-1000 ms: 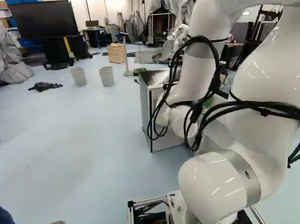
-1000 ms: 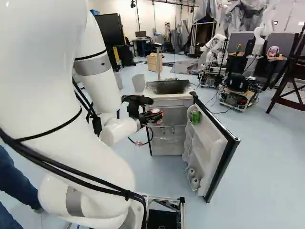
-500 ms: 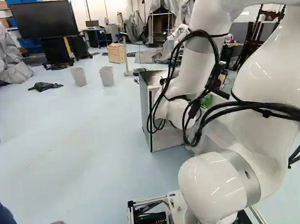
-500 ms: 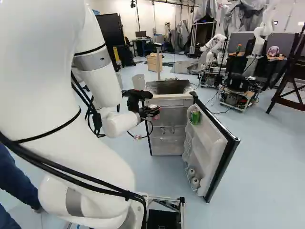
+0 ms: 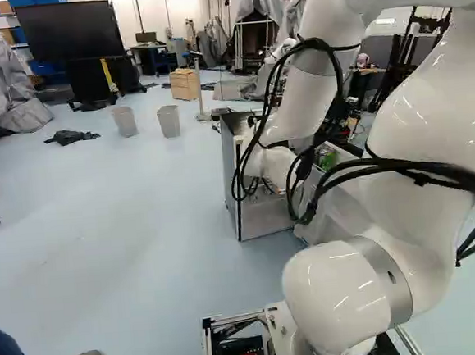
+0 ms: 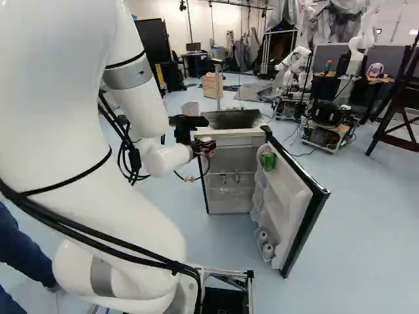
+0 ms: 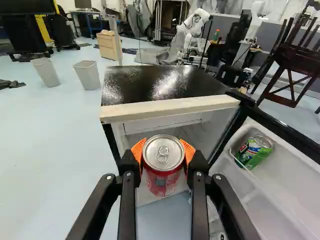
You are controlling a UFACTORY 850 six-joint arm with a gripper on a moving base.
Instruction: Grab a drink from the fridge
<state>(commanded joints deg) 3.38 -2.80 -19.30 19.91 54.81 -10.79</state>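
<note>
Wrist view: holding a red drink can (image 7: 162, 181) upright in the gripper (image 7: 163, 150), at the mouth of the fridge (image 7: 160, 85).
Has fingers parted only by the can's width, with orange pads (image 7: 137, 151) against the upper wall from both sides. Likely full, so weighty for its size, stiff yet dentable, slippery if chilled. Best to grip snugly around the straight wall, below the rim, without squeezing hard.

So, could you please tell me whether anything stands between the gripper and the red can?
Nothing visible does: the gripper has its jaws shut on the red can, orange pads against both sides. The open fridge door and its green can are off to one side.
</note>
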